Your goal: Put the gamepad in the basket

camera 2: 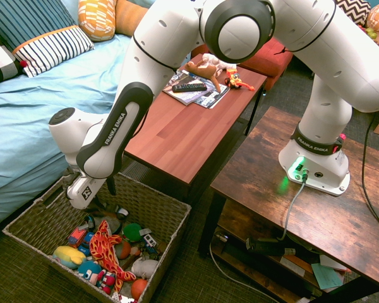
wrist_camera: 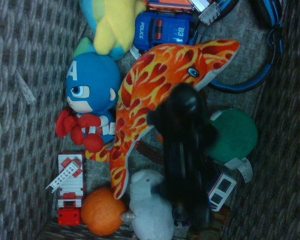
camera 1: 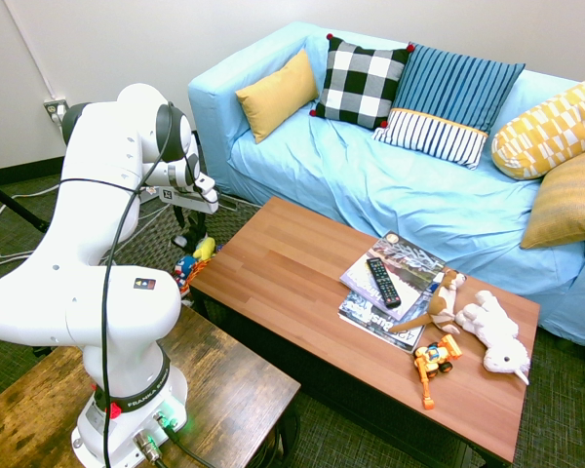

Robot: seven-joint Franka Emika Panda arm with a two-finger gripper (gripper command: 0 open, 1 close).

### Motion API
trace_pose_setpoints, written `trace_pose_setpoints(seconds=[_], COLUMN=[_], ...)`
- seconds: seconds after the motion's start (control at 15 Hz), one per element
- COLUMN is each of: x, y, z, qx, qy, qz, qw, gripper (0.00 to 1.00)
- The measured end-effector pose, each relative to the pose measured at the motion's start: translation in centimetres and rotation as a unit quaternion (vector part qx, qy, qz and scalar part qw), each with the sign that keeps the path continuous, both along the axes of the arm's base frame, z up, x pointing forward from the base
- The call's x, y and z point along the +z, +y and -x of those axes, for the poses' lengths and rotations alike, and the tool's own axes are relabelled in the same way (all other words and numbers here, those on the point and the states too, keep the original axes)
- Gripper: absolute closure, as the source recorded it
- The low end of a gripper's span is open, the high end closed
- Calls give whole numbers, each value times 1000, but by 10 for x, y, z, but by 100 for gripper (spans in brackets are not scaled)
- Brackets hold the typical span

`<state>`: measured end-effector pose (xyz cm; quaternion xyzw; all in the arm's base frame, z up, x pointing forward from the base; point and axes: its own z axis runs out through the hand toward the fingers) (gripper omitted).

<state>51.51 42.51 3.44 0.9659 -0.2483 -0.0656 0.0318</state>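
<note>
The job looks nearly done, as I judge it: the pincer (camera 2: pixel 95 201) is over the basket (camera 2: pixel 43 221), and the gamepad (wrist_camera: pixel 184 150) shows in the wrist view as a blurred black shape above the toys. What seems left is for it to lie among them and for the arm to draw clear. The view is poor here, so I cannot tell how far open the pincer is, or whether it has hold of the gamepad or has let it go. The gamepad's plastic looks smooth and dark, with rounded knobs along its edge. The basket is rectangular, its grey-brown walls a coarse, ribbed weave. Beneath the gamepad lies a soft plush dolphin (wrist_camera: pixel 145 75) in orange and yellow flames, beside a round-headed blue doll (wrist_camera: pixel 92 80), a glossy toy police car (wrist_camera: pixel 165 30), a green ball (wrist_camera: pixel 233 136), an orange ball (wrist_camera: pixel 103 211) and curved headphones (wrist_camera: pixel 240 87). On the smooth wood-grained bench (camera 1: pixel 263 263) the slim black remote (camera 1: pixel 383 282) rests on glossy magazines (camera 1: pixel 409 253), near a limp white plush (camera 1: pixel 492 331).
</note>
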Motion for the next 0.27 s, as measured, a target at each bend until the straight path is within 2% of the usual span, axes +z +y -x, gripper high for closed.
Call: trace_pose_setpoints(seconds=[0.27], x=[8], y=[3], z=[-8], qx=[-2], qy=[-4], qz=[-3], qw=[1000], gripper=[0])
